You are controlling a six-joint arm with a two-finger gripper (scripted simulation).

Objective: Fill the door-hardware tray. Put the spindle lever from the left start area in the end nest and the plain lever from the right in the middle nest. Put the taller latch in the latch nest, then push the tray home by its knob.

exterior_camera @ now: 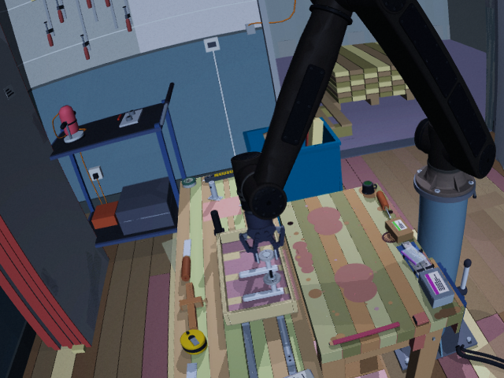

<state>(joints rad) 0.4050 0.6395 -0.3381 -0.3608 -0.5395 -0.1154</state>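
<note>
The plain lever point(260, 266) lies in the middle nest of the wooden tray point(257, 278). My gripper point(263, 249) stands right over its round rose end, and its fingers are open on either side of it. The spindle lever point(266, 288) lies in the nest nearer the tray's front end, parallel to the plain one. A tall pale latch point(213, 189) stands upright on a pink patch at the far end of the bench. The tray's dark knob point(217, 221) stands at the tray's far left corner.
A blue bin point(315, 160) stands behind the bench. Rails point(266, 346) run out from under the tray's front. A wooden cross, a yellow tape measure point(193, 341) and a brown handle lie along the left edge. Small boxes line the right edge.
</note>
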